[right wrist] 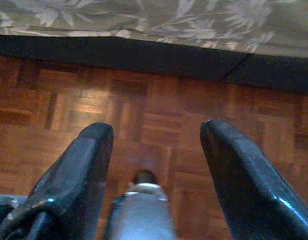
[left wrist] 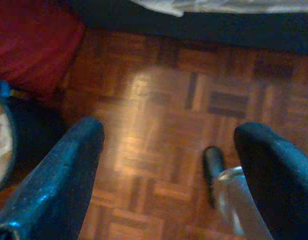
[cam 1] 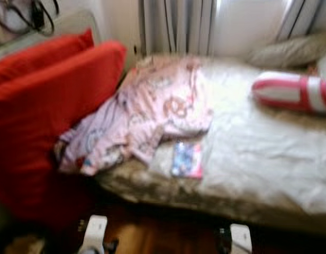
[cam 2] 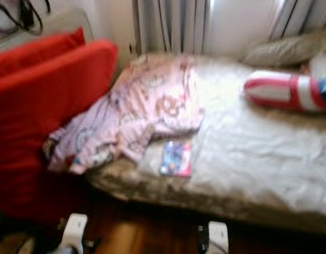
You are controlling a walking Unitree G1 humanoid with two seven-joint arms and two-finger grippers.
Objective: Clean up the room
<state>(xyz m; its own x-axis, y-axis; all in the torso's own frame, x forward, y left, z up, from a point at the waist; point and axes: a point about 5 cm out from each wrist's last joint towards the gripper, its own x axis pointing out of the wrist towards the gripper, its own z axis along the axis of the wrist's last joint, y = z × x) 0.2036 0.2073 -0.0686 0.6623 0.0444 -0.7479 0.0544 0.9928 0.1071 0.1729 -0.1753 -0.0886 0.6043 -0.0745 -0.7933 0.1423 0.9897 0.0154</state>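
A crumpled pink patterned garment lies across the left end of the bed, draped toward the red cushions. A small blue and pink book rests on the bedcover just in front of it, near the bed's front edge. A red and white striped cushion lies at the far right. Both arms hang low over the wooden floor. My left gripper is open with nothing between its fingers. My right gripper is open too, pointing at the floor by the bed's edge.
Two big red cushions stand against the bed's left end. A beige pillow lies at the back right below the curtains. Parquet floor runs along the bed's front. The head views are blurred.
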